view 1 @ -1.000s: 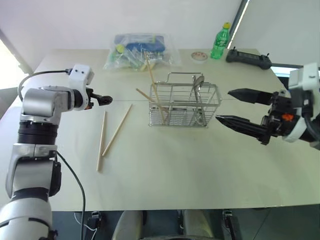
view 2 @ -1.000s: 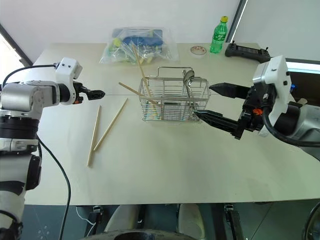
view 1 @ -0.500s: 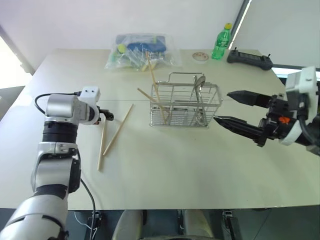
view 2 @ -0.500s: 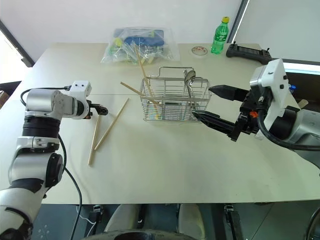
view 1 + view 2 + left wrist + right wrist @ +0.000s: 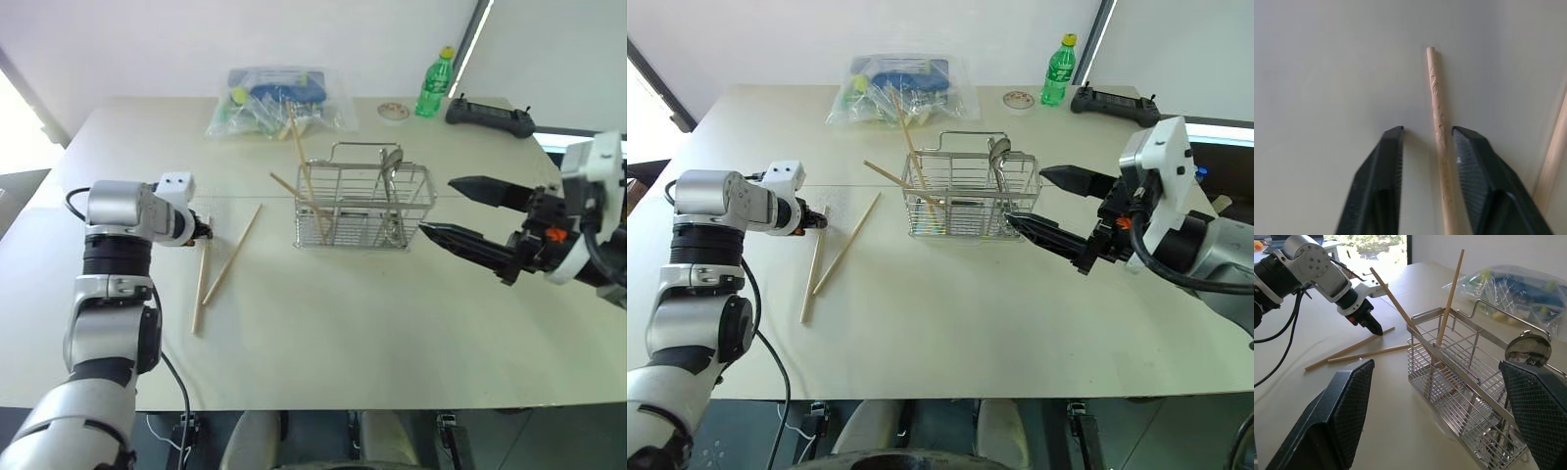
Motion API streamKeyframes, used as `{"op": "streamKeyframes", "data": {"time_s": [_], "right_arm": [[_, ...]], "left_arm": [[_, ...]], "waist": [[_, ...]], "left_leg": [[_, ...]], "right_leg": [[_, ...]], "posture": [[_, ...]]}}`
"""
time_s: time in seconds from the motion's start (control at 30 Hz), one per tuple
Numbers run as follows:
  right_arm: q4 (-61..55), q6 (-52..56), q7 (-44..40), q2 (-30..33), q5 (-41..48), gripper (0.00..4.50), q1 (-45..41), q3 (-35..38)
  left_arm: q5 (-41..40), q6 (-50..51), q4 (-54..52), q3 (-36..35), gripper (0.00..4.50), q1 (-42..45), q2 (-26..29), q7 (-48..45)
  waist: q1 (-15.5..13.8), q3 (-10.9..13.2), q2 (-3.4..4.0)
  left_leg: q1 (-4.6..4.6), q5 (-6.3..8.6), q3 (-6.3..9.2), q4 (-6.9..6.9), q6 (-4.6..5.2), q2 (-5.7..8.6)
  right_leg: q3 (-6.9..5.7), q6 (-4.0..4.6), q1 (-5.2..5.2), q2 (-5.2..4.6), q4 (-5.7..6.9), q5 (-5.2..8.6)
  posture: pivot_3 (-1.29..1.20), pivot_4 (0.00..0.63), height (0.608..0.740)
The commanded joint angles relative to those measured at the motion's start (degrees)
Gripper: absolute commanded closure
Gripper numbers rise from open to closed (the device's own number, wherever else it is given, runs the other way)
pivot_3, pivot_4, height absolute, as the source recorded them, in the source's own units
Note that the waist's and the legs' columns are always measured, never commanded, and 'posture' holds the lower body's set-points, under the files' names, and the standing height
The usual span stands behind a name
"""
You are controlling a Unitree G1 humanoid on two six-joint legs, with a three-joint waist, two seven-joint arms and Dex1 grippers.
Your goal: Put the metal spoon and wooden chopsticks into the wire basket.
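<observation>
The wire basket (image 5: 362,207) stands mid-table (image 5: 323,333), with two wooden chopsticks (image 5: 299,162) and the metal spoon (image 5: 390,166) inside. Two more chopsticks (image 5: 217,264) lie left of it.

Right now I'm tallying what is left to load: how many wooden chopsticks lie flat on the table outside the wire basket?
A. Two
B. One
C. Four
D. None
A: two wooden chopsticks lie on the table left of the wire basket, which already holds two more leaning in it; the left gripper has its jaws astride one of the flat pair.
</observation>
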State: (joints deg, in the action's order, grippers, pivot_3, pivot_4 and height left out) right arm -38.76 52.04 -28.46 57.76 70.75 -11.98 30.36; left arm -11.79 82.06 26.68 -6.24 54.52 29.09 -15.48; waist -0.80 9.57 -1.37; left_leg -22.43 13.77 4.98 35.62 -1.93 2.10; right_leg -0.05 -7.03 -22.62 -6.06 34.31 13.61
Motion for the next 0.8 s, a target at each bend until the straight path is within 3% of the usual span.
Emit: {"op": "streamKeyframes", "data": {"time_s": [0.03,0.23,0.37,0.43,0.57,0.8], "right_arm": [[-1.1,-1.6,0.1,0.4,0.9,0.28,-0.1,1.4],[-0.7,-1.1,-1.4,1.0,0.5,0.28,1.7,2.3],[-0.5,-0.1,-2.4,1.6,1.7,0.28,4.5,4.3],[-1.3,0.4,-3.0,2.0,2.4,0.28,6.3,5.4],[-2.0,0.5,-1.9,2.3,4.2,0.28,8.2,6.8],[-3.2,-0.4,2.8,1.6,6.4,0.28,9.2,6.7]], "left_arm": [[0.0,0.6,1.5,-0.8,4.48,1.0,-0.5,0.2],[0.2,-2.1,4.1,-3.0,4.48,2.7,-0.6,1.6],[-0.3,-18.0,9.1,-8.8,4.48,8.2,0.4,3.4],[-1.5,-30.8,10.0,-10.8,4.48,11.9,1.4,1.0],[-8.5,-44.5,7.6,-15.4,4.48,18.9,1.6,-9.0],[-16.3,-52.2,2.0,-14.2,4.48,26.8,-2.6,-21.1]], "waist": [[0.0,0.0,0.0],[0.0,0.0,-0.01],[0.0,0.0,-0.09],[-0.1,0.1,-0.18],[-0.1,0.1,-0.27],[-0.1,0.1,-0.24]], "left_leg": [[0.0,0.0,0.0,0.02,0.0,0.0],[0.04,0.0,0.01,0.05,0.0,0.01],[0.02,0.0,0.02,0.07,-0.01,0.01],[-0.03,-0.01,0.02,0.07,-0.02,0.0],[-0.11,0.0,-0.04,0.0,-0.05,0.0],[-0.08,0.05,-0.2,-0.04,0.06,0.21]], "right_leg": [[0.0,0.0,0.01,-0.01,0.0,0.0],[-0.02,-0.01,0.07,-0.04,0.0,0.0],[-0.04,-0.01,0.04,-0.04,0.0,-0.01],[-0.05,-0.01,0.01,-0.04,-0.01,-0.02],[-0.07,-0.02,-0.04,-0.18,-0.12,-0.03],[-0.09,-0.17,0.05,-0.55,-0.19,-0.06]], "posture": [[0.0,0.15,0.721],[0.0,0.15,0.721],[0.0,0.15,0.721],[0.0,0.15,0.721],[0.0,0.15,0.721],[0.0,0.15,0.721]]}}
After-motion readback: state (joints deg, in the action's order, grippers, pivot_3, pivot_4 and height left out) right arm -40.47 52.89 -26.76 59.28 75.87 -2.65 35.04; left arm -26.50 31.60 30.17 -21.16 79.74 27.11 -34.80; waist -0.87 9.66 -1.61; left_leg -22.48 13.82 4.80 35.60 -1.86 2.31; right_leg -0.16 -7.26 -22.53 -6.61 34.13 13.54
